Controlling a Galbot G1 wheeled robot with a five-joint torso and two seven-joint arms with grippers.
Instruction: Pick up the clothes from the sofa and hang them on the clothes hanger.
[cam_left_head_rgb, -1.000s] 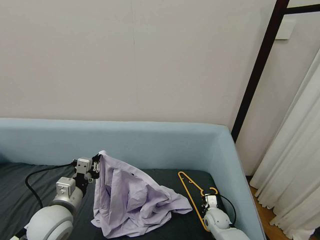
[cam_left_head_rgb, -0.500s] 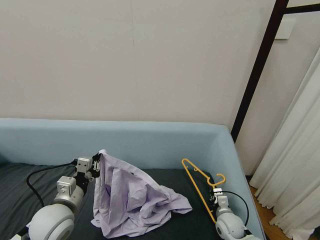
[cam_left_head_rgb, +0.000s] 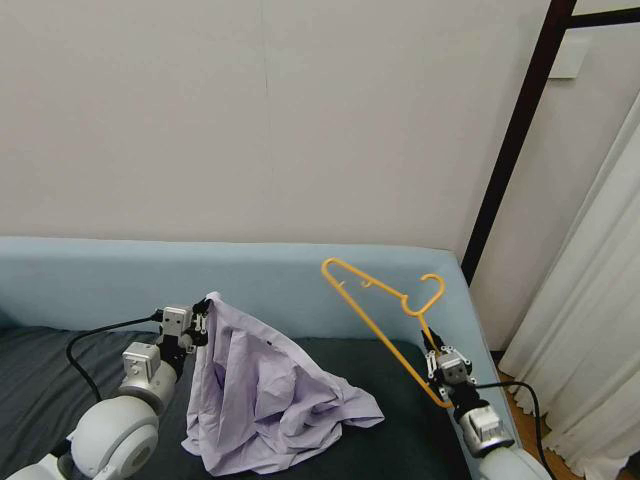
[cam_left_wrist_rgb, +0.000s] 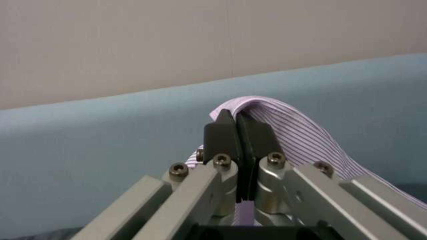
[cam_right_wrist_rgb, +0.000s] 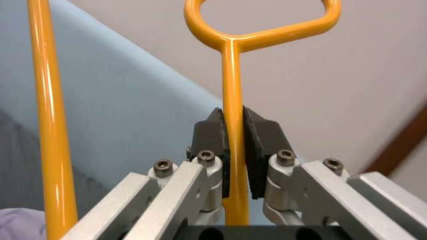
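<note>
A pale purple striped shirt (cam_left_head_rgb: 265, 400) lies heaped on the dark seat of the sofa (cam_left_head_rgb: 330, 285), one edge pulled up into a peak. My left gripper (cam_left_head_rgb: 203, 318) is shut on that raised edge; the left wrist view shows its black pads (cam_left_wrist_rgb: 223, 137) pinching the striped cloth (cam_left_wrist_rgb: 293, 127). An orange clothes hanger (cam_left_head_rgb: 385, 310) is held up above the seat at the right, tilted, hook uppermost. My right gripper (cam_left_head_rgb: 437, 358) is shut on it. In the right wrist view the fingers (cam_right_wrist_rgb: 260, 142) clamp one of the hanger's shoulders just below the hook.
The sofa's light blue backrest runs across the head view, with its arm (cam_left_head_rgb: 470, 340) at the right. A dark pole (cam_left_head_rgb: 515, 140) rises behind that arm, and white curtains (cam_left_head_rgb: 590, 330) hang at the far right. A black cable (cam_left_head_rgb: 90, 350) trails from my left arm.
My right gripper has lifted the orange hanger off the seat and raised it up and to the right. My left gripper has shifted slightly up and right, still holding the shirt's edge.
</note>
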